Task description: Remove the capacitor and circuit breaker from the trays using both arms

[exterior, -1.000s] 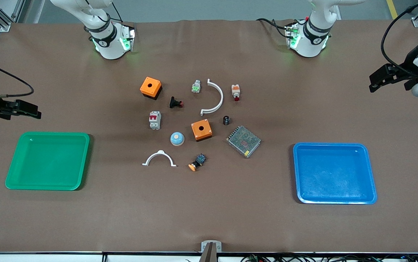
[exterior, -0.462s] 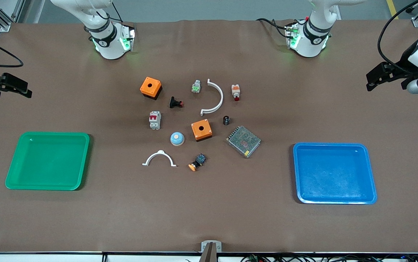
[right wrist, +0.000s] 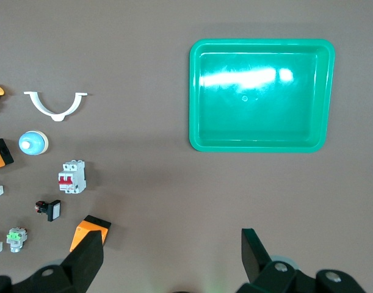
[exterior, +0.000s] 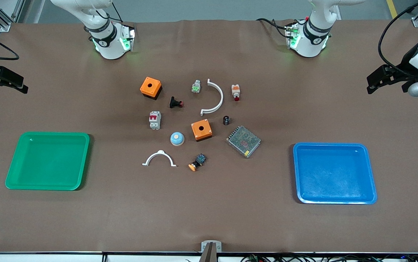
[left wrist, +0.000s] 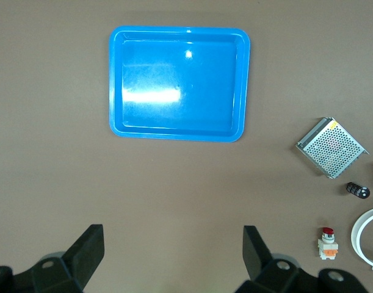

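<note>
Both trays are sitting bare: the green tray [exterior: 48,161] toward the right arm's end of the table, the blue tray [exterior: 334,173] toward the left arm's end, nothing lying in either. The capacitor [exterior: 226,120] is standing on the brown mat among the loose parts in the middle, just beside the mesh-covered power supply [exterior: 243,141] and a little farther from the front camera than it. The circuit breaker [exterior: 154,119] is lying on the mat too, red levers up, near the blue dome [exterior: 177,138] and well apart from the green tray. So both task parts are already sitting outside the trays; the removal step looks done, and the pictures are disagreeing with any reading that the parts are in there. The left gripper [left wrist: 173,256] is hanging high over the bare mat at its own end of the table, jaws spread wide and holding nothing, the blue tray showing under its wrist camera. The right gripper [right wrist: 173,259] is hanging likewise over the mat near the table's edge at its end, jaws wide apart, empty, looking down on the green tray and the breaker. Both arms are reading as parked. By my judgement no further pick is being called for; if anything, only keeping clear of the parts.
</note>
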Motion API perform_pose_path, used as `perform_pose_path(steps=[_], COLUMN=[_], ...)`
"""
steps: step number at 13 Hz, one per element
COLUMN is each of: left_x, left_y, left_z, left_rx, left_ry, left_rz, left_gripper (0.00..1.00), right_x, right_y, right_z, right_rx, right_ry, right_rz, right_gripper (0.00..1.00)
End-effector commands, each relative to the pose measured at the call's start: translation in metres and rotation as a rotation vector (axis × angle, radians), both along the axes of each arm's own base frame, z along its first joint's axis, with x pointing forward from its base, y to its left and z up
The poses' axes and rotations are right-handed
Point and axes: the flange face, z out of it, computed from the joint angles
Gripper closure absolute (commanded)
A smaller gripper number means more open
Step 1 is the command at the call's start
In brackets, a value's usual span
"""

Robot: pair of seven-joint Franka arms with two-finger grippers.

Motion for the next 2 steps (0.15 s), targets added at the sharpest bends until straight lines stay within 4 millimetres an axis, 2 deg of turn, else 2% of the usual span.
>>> perform_pose_path(steps=[1,2], left_x=[0.0032,0.0032], left_y=[-0.0021,-0.0021], left_z=[0.0055,0.0048], left_rx=[-0.004,-0.004], left_ry=[-0.01,-0.009], left_rz=[-0.015,-0.015], left_gripper=[0.0,0.0], right_x=[-0.007,-0.0063], right_y=[0.0048,0.005], right_z=[0.0032,0.0038], right_rx=[0.02,0.028], right_ry=[-0.016,-0.023], right_rz=[0.014,0.015], right_gripper=[0.0,0.0])
